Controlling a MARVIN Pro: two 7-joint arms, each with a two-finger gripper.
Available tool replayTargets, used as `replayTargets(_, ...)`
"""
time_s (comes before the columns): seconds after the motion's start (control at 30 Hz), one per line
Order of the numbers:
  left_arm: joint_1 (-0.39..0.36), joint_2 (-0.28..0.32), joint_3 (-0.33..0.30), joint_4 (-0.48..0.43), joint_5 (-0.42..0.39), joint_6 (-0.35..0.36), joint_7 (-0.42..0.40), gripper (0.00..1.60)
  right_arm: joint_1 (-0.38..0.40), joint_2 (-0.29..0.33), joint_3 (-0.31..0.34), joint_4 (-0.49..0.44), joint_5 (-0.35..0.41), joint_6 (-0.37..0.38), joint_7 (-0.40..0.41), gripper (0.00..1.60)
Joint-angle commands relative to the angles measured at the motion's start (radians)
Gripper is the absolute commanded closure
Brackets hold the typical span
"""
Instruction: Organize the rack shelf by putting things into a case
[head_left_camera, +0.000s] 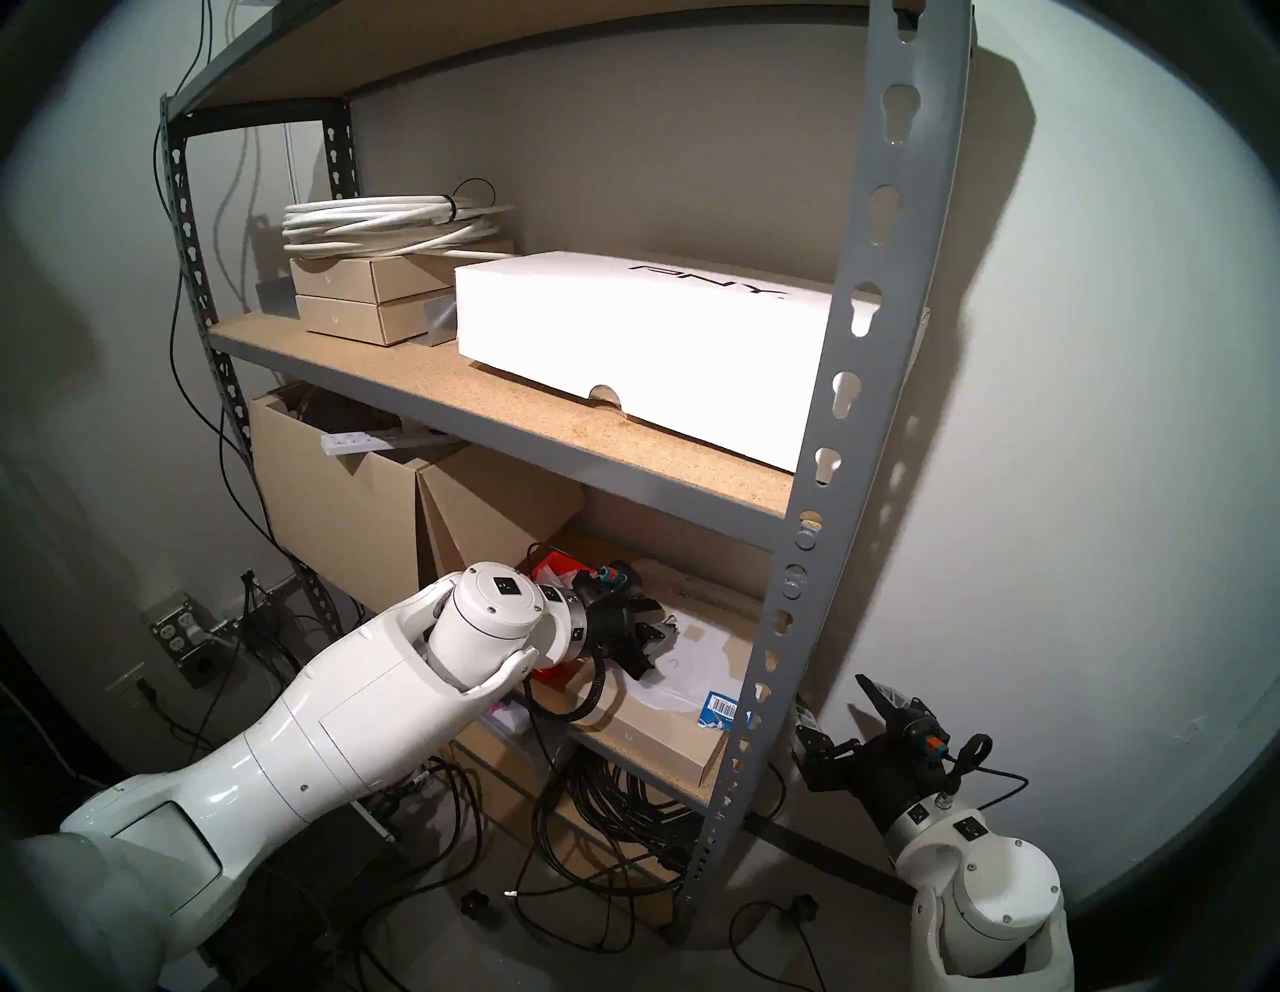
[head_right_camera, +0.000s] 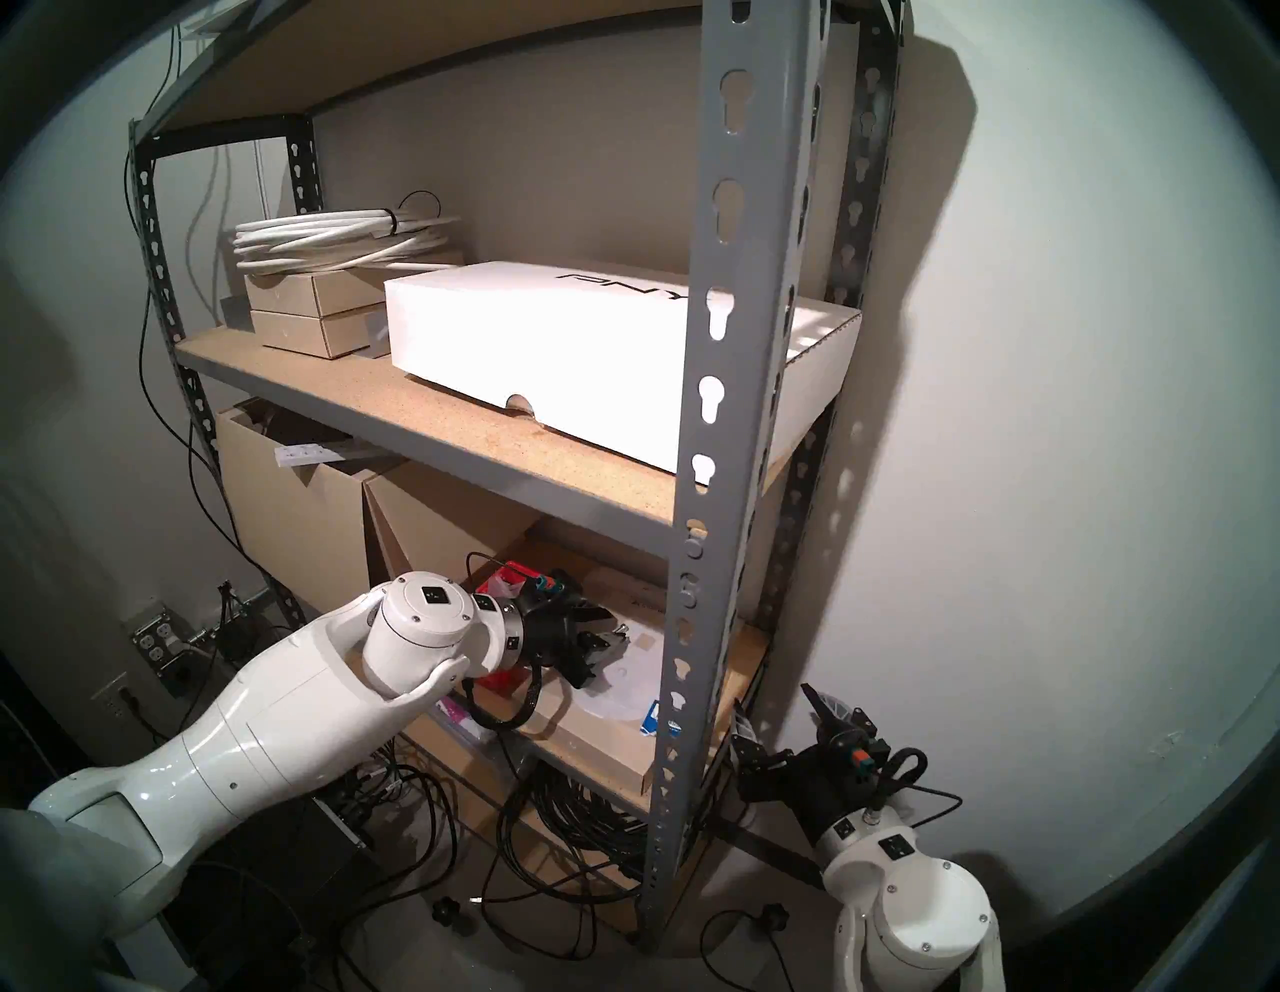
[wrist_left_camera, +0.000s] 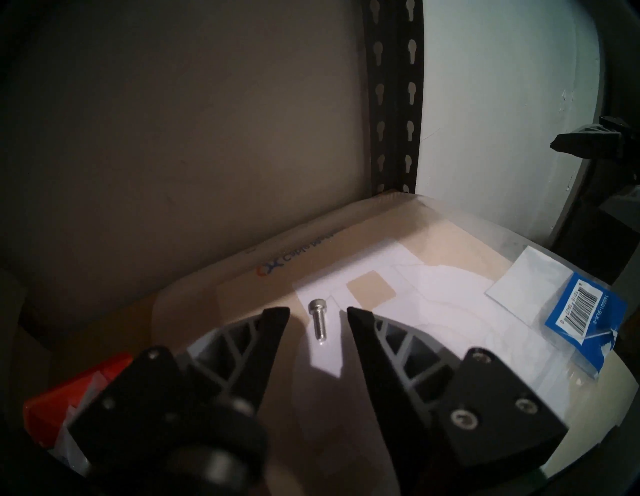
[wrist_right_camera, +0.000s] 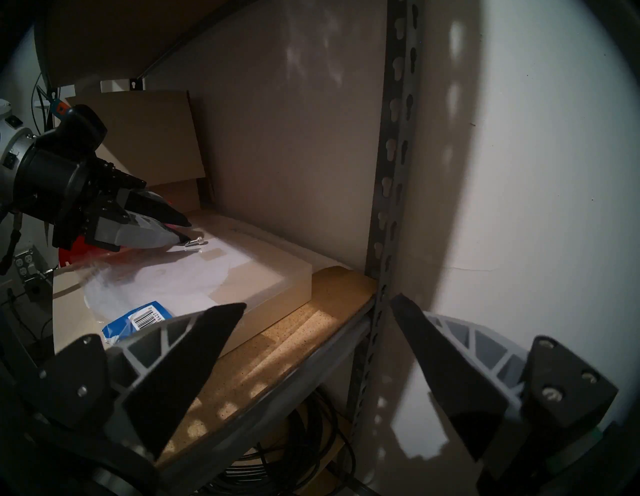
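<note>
A: Dim corner, pale wall behind, and the rack shelf (head_left_camera: 856, 388) fills the middle of the head view. Where's the work?

B: Lower centre of that view. The left claw (wrist_left_camera: 318, 311) reaches in over a flat tan cardboard box (wrist_left_camera: 194, 308) on the lower board, its jaws apart with nothing in them.

A: And the screw (wrist_left_camera: 318, 318)?

B: In the left wrist view it lies on its side just below the frame's centre, on a white sheet (wrist_left_camera: 408, 311) atop that box, between the two fingertips, head pointing away from the camera. It seems not yet touched.

A: How will it handle?

B: I'd judge it light, rigid, smooth and prone to rolling. Pinch across the shank just below the head, where the fingertips already line up.

A: The case (wrist_left_camera: 79, 391)?

B: Red, at the wrist view's lower left, close behind the claw. A blue-labelled bag (wrist_left_camera: 585, 311) sits at right.

A: Right claw (wrist_right_camera: 318, 304)?

B: Spread wide and empty, outside the rack at the head view's lower right.
</note>
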Motion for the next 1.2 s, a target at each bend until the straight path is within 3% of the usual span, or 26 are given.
replayTargets(0.0,-0.016,-0.015,-0.006,0.016,-0.006,-0.014,-0.011,0.59,0.005,0.0,-0.001,-0.021,0.0,-0.009,-0.001,0.0)
replayTargets(0.57,-0.013,-0.024,-0.007,0.044,0.0,-0.033,-0.022,0.69,0.005,-0.001,0.0,-0.021,-0.001,-0.009,0.0,0.0)
replayTargets(1.07,0.004,0.006,-0.018,0.018,-0.012,-0.041,-0.023,0.96,0.006,-0.002,0.001,-0.021,-0.001,-0.009,0.002,0.0)
replayTargets(1.17,0.003,0.006,-0.017,0.012,-0.015,-0.04,-0.022,1.1,0.006,-0.003,0.001,-0.021,-0.002,-0.009,0.002,0.0)
